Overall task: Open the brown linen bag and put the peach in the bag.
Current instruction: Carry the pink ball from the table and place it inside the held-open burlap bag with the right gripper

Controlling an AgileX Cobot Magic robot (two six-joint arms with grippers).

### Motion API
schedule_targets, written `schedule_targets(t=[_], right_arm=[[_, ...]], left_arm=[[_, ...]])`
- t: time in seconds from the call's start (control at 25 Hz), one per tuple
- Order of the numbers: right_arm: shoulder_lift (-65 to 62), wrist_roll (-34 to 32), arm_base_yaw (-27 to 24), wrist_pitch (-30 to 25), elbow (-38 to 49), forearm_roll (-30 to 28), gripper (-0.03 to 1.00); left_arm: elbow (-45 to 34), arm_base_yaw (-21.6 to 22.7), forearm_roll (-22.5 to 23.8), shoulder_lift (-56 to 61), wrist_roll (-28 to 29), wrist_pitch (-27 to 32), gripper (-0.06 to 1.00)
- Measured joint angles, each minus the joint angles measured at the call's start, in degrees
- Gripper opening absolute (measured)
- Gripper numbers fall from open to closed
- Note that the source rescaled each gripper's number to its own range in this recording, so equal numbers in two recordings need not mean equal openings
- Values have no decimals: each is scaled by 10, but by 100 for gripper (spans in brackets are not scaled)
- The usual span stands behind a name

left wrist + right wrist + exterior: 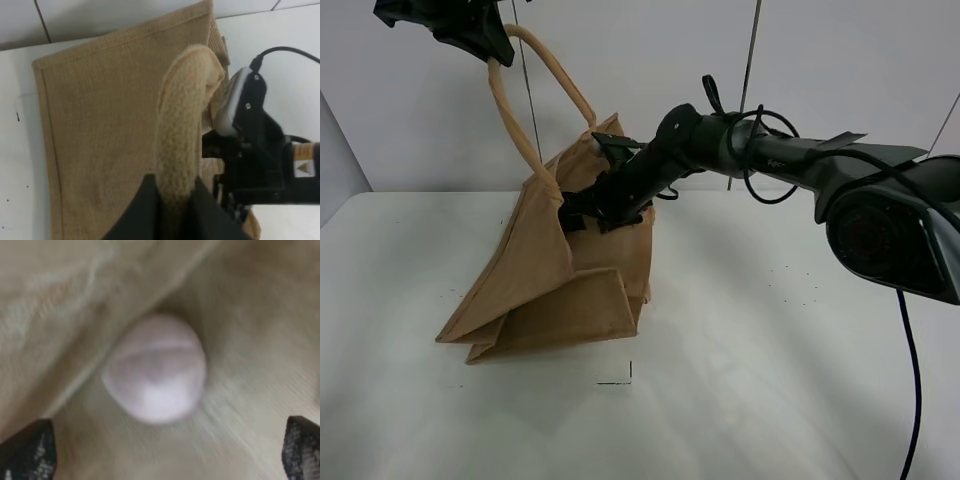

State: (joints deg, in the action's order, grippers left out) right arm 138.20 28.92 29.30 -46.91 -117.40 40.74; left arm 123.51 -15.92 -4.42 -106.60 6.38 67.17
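The brown linen bag [550, 270] stands tilted on the white table, its mouth pulled open. My left gripper [495, 55] is shut on one beige handle [520, 110] and holds it up high; the left wrist view shows that handle [182, 135] pinched between the gripper's dark fingers [145, 210] above the bag's side [110, 110]. My right gripper [585, 205] reaches into the bag's mouth. In the right wrist view the peach [156, 369] lies on the fabric inside the bag. The right fingertips [30, 447] are spread wide, apart from the peach.
The right arm [800, 160] stretches across from the right, with its cable [910, 380] hanging at the right edge. A small black corner mark [620, 378] is on the table [770, 380] in front of the bag. A white wall stands behind.
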Motion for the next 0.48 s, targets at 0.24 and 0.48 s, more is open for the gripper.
schedule_targets(t=[0.24, 0.48], right_arm=[[-53, -119, -25, -147, -58, -163, 100], [-94, -238, -29, -222, -64, -341, 100]], left_arm=[[0, 0, 0, 0, 0, 0, 0], [0, 0, 0, 0, -1, 0, 0]])
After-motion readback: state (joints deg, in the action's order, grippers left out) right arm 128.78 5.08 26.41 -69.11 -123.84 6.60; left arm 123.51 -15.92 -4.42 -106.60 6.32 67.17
